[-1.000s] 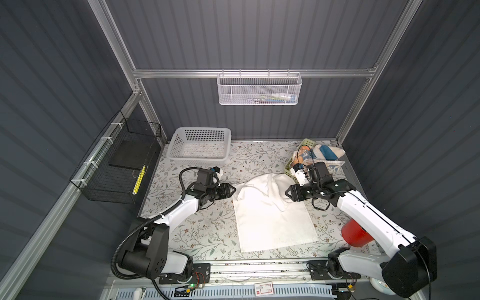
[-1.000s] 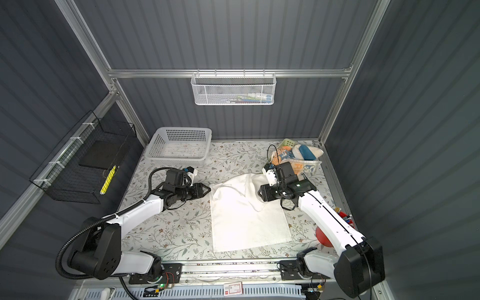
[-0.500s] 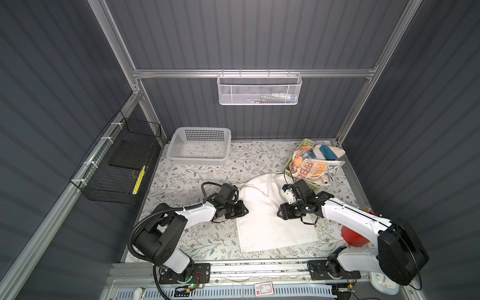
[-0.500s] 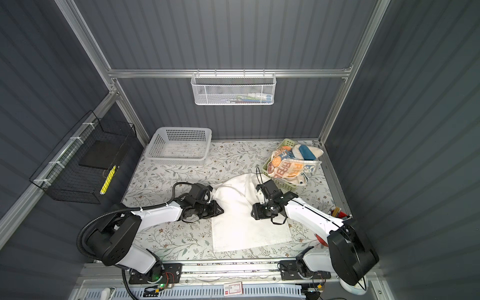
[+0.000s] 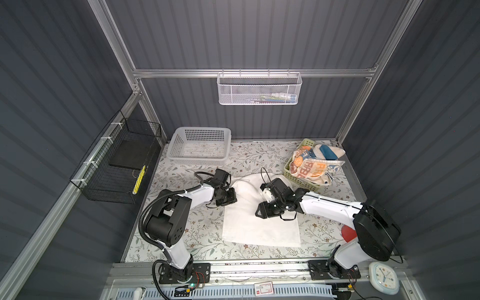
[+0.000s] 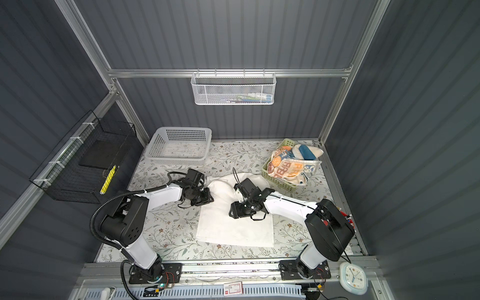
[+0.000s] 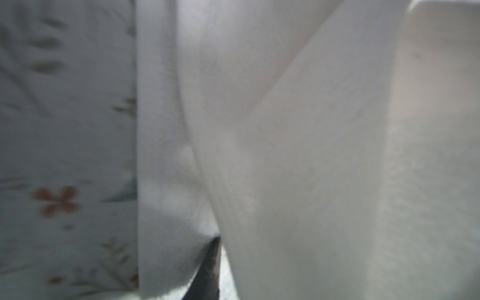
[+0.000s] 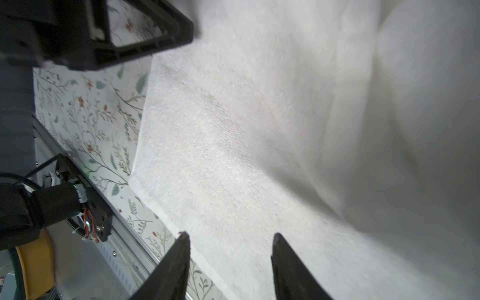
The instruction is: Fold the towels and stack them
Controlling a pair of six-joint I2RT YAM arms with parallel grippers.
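Observation:
A white towel (image 5: 259,228) lies on the flowered table cover (image 5: 202,228); its near half is flat and its far part (image 6: 223,187) is bunched up. My left gripper (image 5: 230,200) is at the towel's left edge, part open at a raised fold of it. In the left wrist view cloth (image 7: 311,155) drapes over one dark finger (image 7: 207,265). My right gripper (image 5: 261,211) hovers open above the towel's middle, with its fingertips (image 8: 185,239) apart and nothing between them. The other towels, one orange with big letters (image 5: 309,168) and one cream-blue (image 5: 328,152), are piled in a green basket (image 5: 301,181).
A white perforated basket (image 5: 200,148) stands at the back left. A black wire basket (image 5: 117,166) hangs on the left wall and a white mesh basket (image 5: 259,89) on the back rail. A red object (image 5: 346,232) sits behind the right arm's base.
Both grippers have come nearer the front. The left one moved onto the towel's left edge and partly closed there. The right one moved from the far right edge to over the middle.

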